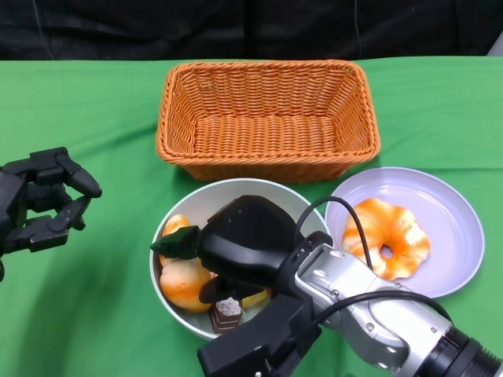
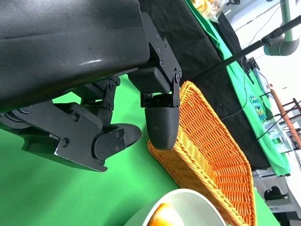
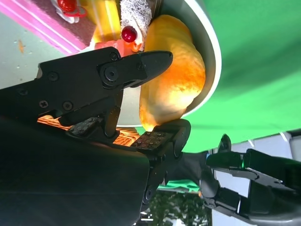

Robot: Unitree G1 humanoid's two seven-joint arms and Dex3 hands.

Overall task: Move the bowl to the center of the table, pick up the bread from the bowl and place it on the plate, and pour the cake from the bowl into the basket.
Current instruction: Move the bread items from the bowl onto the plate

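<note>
Bread (image 1: pixel 182 281) in the bowl (image 1: pixel 206 198) is being reached by the right hand (image 1: pixel 236 245), fingers apart and not yet grasping; next it must close and lift, while the left hand (image 1: pixel 43 206) is released.

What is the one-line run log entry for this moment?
right hand: in bowl, at bread | left hand: idle | plate: one bread | basket: empty

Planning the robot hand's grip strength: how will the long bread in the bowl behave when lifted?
The bread looks glossy and smooth, so it may slip between hard fingers. Its rounded, elongated shape could pivot if pinched at one end. It is probably light for its size; stiffness cannot be judged.
</note>
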